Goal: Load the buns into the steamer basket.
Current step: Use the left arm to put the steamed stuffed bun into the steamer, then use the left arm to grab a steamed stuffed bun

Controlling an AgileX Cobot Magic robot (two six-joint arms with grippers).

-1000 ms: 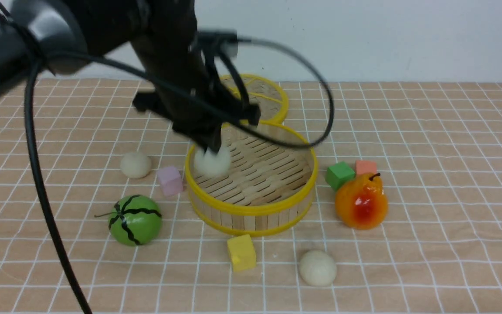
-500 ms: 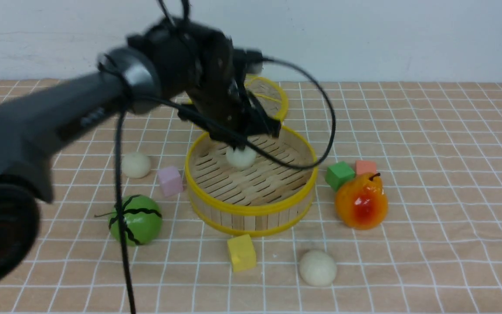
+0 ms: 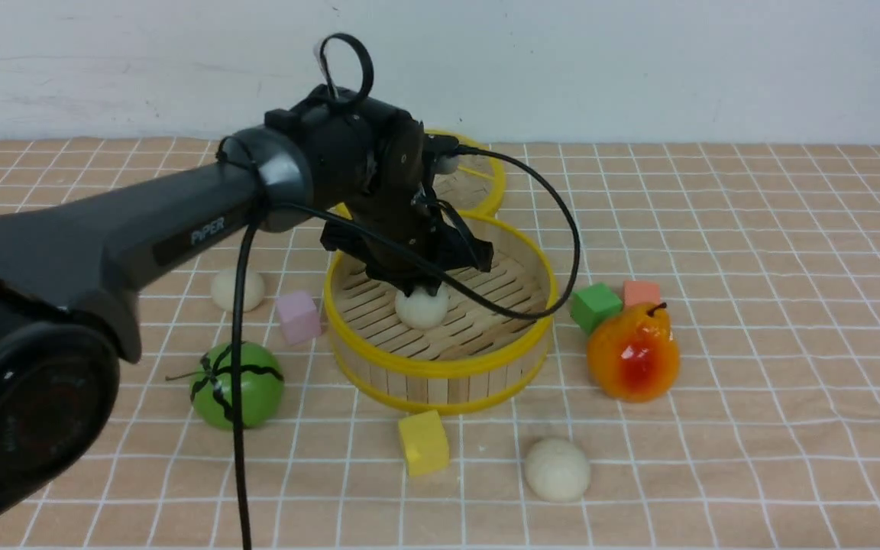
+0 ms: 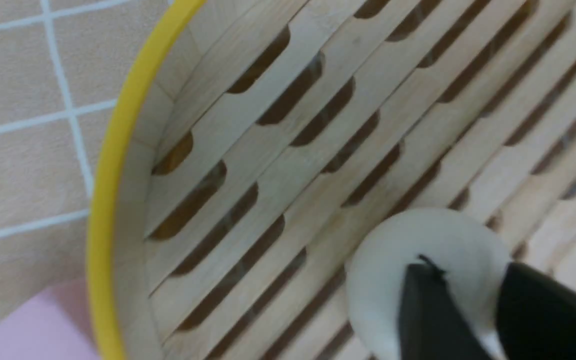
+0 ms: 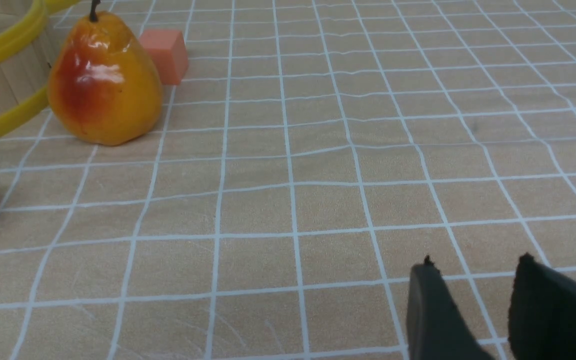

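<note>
At the left, the left bun [image 3: 237, 289] lay on the tabletop [image 3: 753, 252]. A pink cube [image 3: 299, 316] stood between it and the steamer basket [image 3: 448, 386], and a green melon [image 3: 237, 384] sat nearer the robot. The bun looked smooth, round and light (likely to roll if nudged from one side). I judged it best taken from above, across its widest part, with a gentle squeeze in case it was soft. Its far and left sides had open room; the cube crowded its right.

In the middle, the left gripper [image 3: 421, 284] hung inside the basket, right over the middle bun [image 3: 422, 308], which rested on the slatted floor left of centre. In the left wrist view its fingers [image 4: 433, 315] stood narrowly apart in front of the bun, which was wider than their gap, so they clamped nothing. The raised yellow rim would, I thought, call for a straight lift out. The lid [image 3: 478, 179] lay beyond the basket.

Nearer, a yellow cube [image 3: 423, 441] sat left of the near bun [image 3: 557, 468] and apart from it; that bun had room on its right. Right of the basket stood a green cube [image 3: 595, 305], an orange cube [image 3: 641, 292] and a pear [image 3: 633, 351]. The right gripper [image 5: 475, 265] was over bare tabletop, fingers parted and holding nothing.
</note>
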